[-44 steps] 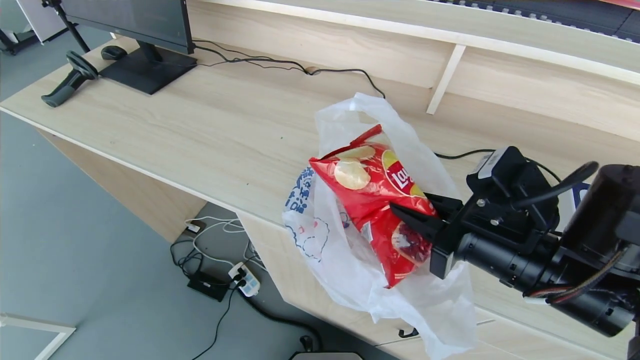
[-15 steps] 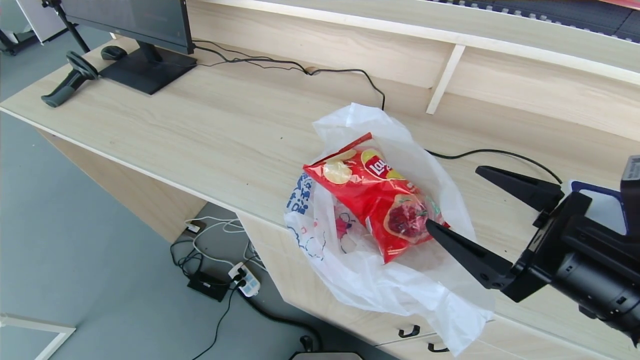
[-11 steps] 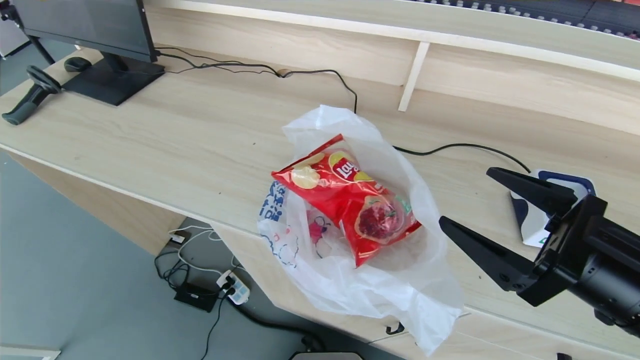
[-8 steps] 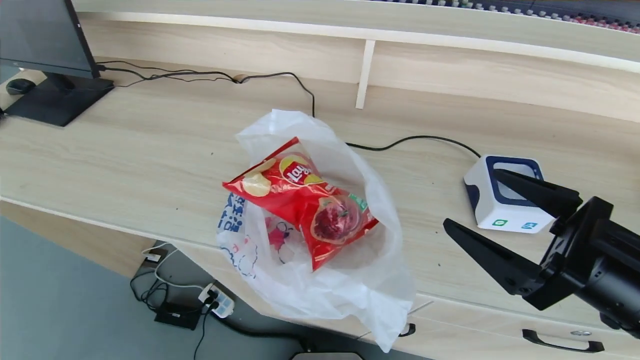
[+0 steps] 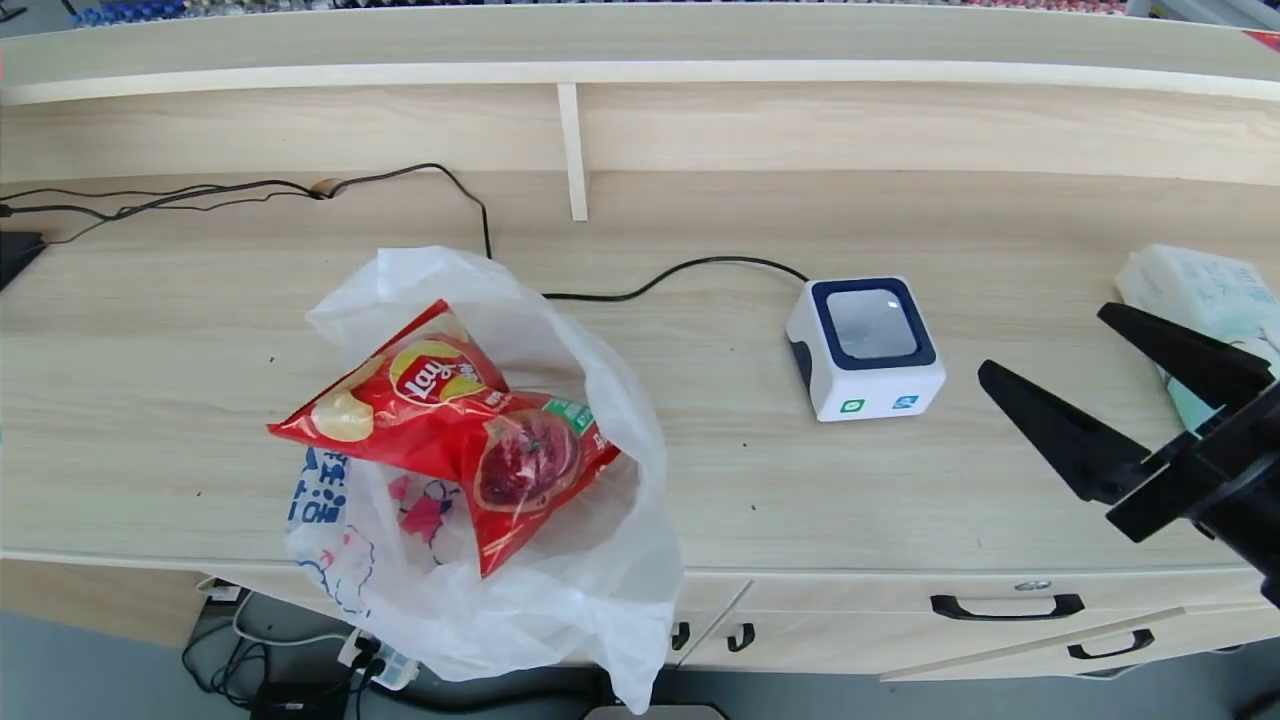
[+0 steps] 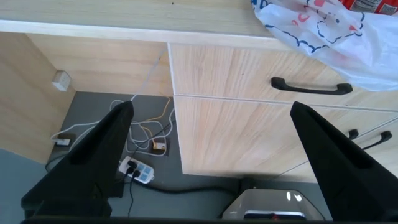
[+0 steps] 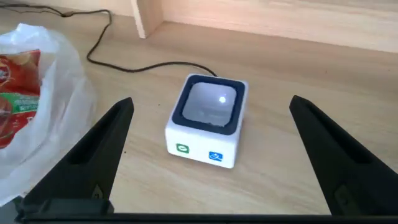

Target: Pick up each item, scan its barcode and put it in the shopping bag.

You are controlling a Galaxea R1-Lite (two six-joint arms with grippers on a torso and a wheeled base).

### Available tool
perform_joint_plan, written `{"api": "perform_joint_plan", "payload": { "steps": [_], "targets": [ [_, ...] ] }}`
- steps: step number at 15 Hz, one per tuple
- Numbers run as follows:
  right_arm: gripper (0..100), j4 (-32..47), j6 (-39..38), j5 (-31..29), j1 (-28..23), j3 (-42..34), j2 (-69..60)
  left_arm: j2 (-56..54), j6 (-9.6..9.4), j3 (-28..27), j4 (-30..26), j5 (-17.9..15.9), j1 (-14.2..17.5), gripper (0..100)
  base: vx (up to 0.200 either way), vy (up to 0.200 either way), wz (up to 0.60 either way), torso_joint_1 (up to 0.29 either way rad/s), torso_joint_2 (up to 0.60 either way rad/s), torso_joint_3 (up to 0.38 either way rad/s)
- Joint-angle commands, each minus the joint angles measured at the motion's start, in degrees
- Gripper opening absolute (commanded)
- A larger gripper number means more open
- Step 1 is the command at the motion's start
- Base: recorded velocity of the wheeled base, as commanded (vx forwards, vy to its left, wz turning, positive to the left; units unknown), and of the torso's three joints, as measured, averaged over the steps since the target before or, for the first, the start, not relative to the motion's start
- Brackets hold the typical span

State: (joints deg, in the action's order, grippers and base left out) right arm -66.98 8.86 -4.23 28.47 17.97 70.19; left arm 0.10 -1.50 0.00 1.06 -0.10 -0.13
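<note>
The right end effector (image 5: 1045,340) hangs wide and empty above the bench (image 5: 150,330) near the scanner (image 5: 866,347), the left end effector (image 6: 212,107) spreads wide before the drawers (image 6: 249,130), and the chip bag (image 5: 440,430) lies in the shopping bag (image 5: 560,590) farther left

A pale wood worktop (image 5: 900,500) has a raised back ledge split by a thin upright divider (image 5: 572,150), and a black cable (image 5: 680,272) curves across it from thinner wires (image 5: 150,200) bunched near the back. Beneath the front edge are drawers with black handles (image 5: 1006,606). On the grey floor (image 6: 12,168) under the worktop lies a white power strip (image 6: 137,169) among loose cords.
</note>
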Motion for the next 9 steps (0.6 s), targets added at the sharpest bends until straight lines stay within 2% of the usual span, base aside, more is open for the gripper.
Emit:
{"api": "perform_joint_plan", "payload": {
  "steps": [1,2,4,7,9],
  "targets": [
    [100,0.97,-2.97,-1.22,-8.51,-0.48,-4.80,0.08,0.01,0.00,0.08,0.01,0.05,100,0.000,0.000,0.00,0.000,0.00,0.000],
    [100,1.41,-3.85,-0.78,-9.57,-1.18,-5.59,-0.01,0.01,0.00,-0.01,0.01,0.05,100,0.000,0.000,0.00,0.000,0.00,0.000],
    [100,6.33,-4.47,3.88,-12.56,-2.06,-9.46,-0.01,-0.08,0.00,-0.01,0.01,0.05,100,0.000,0.000,0.00,0.000,0.00,0.000],
    [100,14.59,-4.73,5.02,-12.82,-1.97,-14.38,-0.01,0.36,0.00,0.26,0.01,0.05,100,0.000,0.000,0.00,0.000,0.00,0.000],
    [100,19.34,-5.00,4.93,-13.44,-1.18,-16.14,-0.01,0.09,0.00,0.35,0.01,0.05,100,-0.200,0.000,0.00,0.005,0.01,0.000]
  ]
}}
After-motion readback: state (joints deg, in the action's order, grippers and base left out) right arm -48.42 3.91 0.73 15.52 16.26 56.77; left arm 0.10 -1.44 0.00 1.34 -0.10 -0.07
